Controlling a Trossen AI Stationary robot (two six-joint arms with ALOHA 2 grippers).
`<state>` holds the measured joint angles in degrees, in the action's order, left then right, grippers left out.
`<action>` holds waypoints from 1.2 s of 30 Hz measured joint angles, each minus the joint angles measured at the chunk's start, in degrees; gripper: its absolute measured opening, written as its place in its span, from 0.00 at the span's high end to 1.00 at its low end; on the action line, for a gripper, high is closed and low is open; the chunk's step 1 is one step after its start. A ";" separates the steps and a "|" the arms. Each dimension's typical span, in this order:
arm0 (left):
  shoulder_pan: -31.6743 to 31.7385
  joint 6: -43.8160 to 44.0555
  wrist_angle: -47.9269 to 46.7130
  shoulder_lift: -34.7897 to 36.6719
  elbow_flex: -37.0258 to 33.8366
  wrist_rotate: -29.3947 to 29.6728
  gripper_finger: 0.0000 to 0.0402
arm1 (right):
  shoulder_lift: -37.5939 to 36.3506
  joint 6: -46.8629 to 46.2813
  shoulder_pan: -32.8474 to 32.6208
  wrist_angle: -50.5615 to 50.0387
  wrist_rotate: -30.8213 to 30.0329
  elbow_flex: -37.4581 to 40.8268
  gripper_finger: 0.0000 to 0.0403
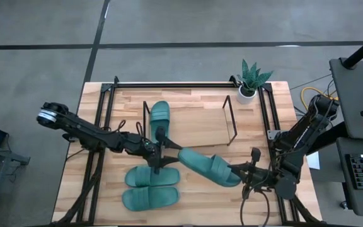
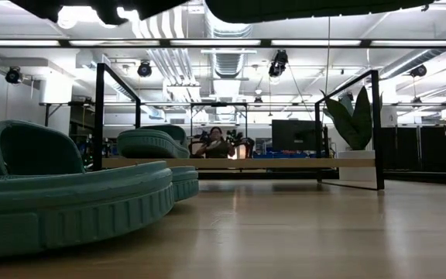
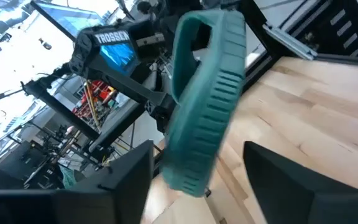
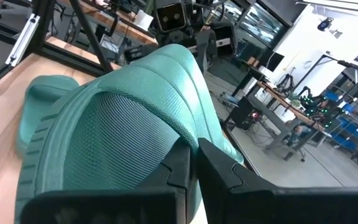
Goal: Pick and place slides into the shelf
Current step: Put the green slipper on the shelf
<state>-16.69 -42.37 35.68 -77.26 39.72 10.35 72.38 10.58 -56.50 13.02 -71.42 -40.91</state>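
Note:
A teal slide (image 1: 208, 166) hangs above the table's middle, footbed up and somewhat tilted. My right gripper (image 1: 243, 175) is shut on its right end. My left gripper (image 1: 169, 153) is open at the slide's left end (image 3: 194, 168), one finger on each side and a gap showing at both. Another slide (image 1: 160, 115) lies on the left part of the shelf (image 1: 230, 120), a black rod rack on a wood base. Two slides (image 1: 151, 176) (image 1: 149, 198) lie soles down on the table near its front edge, below my left gripper. My right gripper pinches the slide's end (image 4: 166, 140) nearest the table's right edge between its two shut fingers (image 4: 219, 171). It comes in about level from the right. The fingers have the toe end, by the strap. The slide is lifted clear of the table and reaches toward my left gripper.
A potted plant (image 1: 251, 79) stands at the far right corner, behind the shelf. Black frame rails (image 1: 175, 82) run along the table's far edge and both sides. Bare wood (image 1: 200, 205) lies at the front, between the two resting slides and my right arm.

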 joint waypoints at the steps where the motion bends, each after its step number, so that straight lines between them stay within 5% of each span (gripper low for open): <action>1: 0.00 -0.15 0.20 -0.52 0.02 0.08 0.38 | 0.00 -0.02 0.07 0.01 0.00 0.00 0.97; 6: 0.13 -0.14 1.35 -3.66 1.97 0.76 0.30 | 0.00 -0.02 0.30 0.05 1.07 0.00 0.97; 22: 0.09 -1.45 1.24 -8.09 5.93 0.83 0.31 | 0.02 0.62 0.29 0.33 1.80 0.00 0.97; 29: 0.09 1.29 1.16 -8.76 6.74 0.40 0.50 | 0.02 1.25 0.29 0.55 1.77 0.00 0.97; 36: 0.04 0.41 0.78 -8.78 6.75 -0.40 0.80 | 0.02 1.48 0.29 0.70 1.45 0.02 0.97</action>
<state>-16.64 -41.96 36.47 -86.04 46.48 9.95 72.40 12.06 -56.21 13.72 -69.96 -40.88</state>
